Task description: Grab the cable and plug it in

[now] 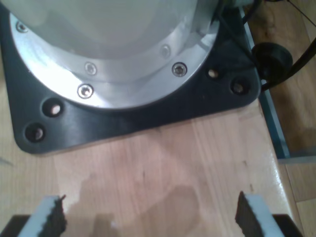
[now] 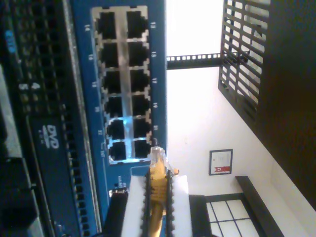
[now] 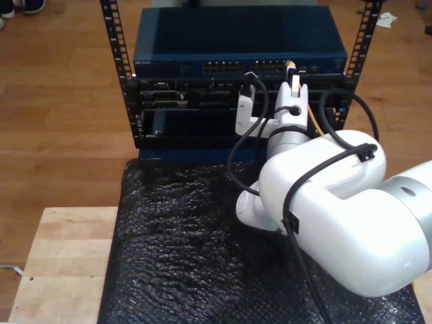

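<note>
My second gripper (image 2: 158, 197) was clamped on the cable (image 2: 157, 180); its white fingers (image 2: 136, 207) pressed the yellow-orange cord from both sides, and the small clear plug (image 2: 157, 154) stuck out past the fingertips; the plug tip sat just beside the last pair of ports on the blue switch (image 2: 84, 74), close to the corner of the port block (image 2: 124, 84), though whether it touched the panel I could not tell. In the exterior view the same gripper (image 3: 293, 84) stood at about one o'clock from the picture's middle, against the front of the blue switch (image 3: 236, 44) in the black rack (image 3: 121, 67), with the cable (image 3: 312, 116) trailing down beside the white arm (image 3: 324, 202); black bubble wrap (image 3: 175, 250) covered the wooden table (image 3: 61, 263) below. My first gripper (image 1: 150, 215) hung with its jaws wide apart, holding nothing, over bare wood near a black base plate (image 1: 128, 118) carrying a round metal flange (image 1: 133, 74).
</note>
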Motion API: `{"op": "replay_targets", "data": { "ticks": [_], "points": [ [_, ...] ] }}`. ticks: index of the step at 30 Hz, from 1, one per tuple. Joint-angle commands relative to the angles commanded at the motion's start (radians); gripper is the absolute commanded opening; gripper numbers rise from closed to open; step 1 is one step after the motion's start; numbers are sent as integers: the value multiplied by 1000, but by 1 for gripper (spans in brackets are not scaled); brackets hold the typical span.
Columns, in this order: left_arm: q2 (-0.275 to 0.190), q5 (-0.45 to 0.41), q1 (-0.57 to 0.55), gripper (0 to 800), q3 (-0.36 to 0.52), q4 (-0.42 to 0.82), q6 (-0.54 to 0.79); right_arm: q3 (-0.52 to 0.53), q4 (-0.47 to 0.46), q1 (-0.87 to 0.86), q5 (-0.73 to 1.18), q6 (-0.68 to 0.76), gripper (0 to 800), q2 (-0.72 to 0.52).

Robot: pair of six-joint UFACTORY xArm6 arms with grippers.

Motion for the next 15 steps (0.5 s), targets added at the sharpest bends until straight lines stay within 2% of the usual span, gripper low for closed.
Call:
{"op": "replay_targets", "data": {
  "ticks": [15],
  "points": [
    [0, 0, 0, 800, 0, 0, 0, -5, 0, 0, 0, 0, 0, 17]
  ]
}}
